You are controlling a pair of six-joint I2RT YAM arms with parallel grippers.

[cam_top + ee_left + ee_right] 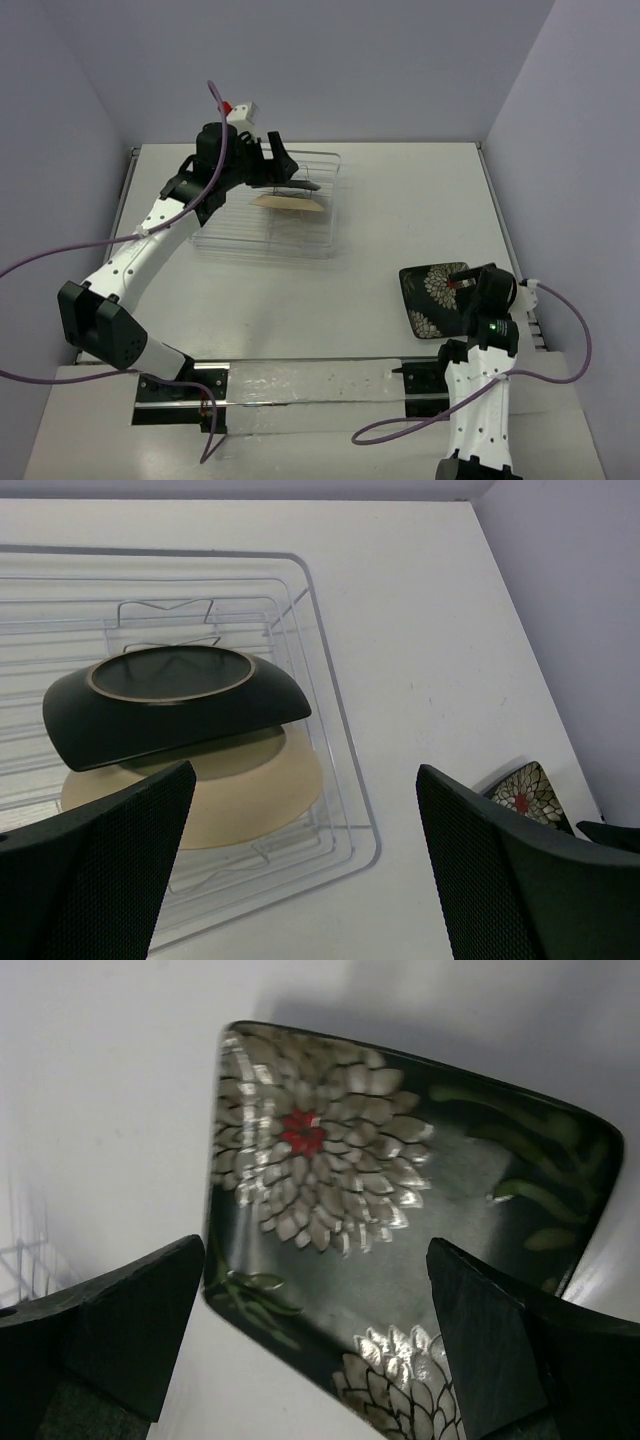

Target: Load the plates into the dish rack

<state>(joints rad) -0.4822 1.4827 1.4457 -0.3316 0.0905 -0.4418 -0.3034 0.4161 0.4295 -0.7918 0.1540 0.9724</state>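
Top external view: dish rack (262,240) at 11 o'clock; black square plate (432,298) at 4 o'clock, outside it
Left gripper (305,772): released, empty, over the dish rack
Right gripper (315,1247): spread wide around the black square plate, not grasping
Racked: teal plate (170,715) inverted, tilted on cream plate (262,792)
Risk: glossy glaze may slip when pinched; flat-lying rim gives little purchase
Materials: thin wire; glazed ceramic, rounded corners

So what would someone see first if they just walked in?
Probably the black square plate with big white flowers, lying flat on the table at the right, with the right pincer open above it. Next, the wire dish rack at the back left, where a dark teal plate lies over a cream plate, with the left pincer open above them.
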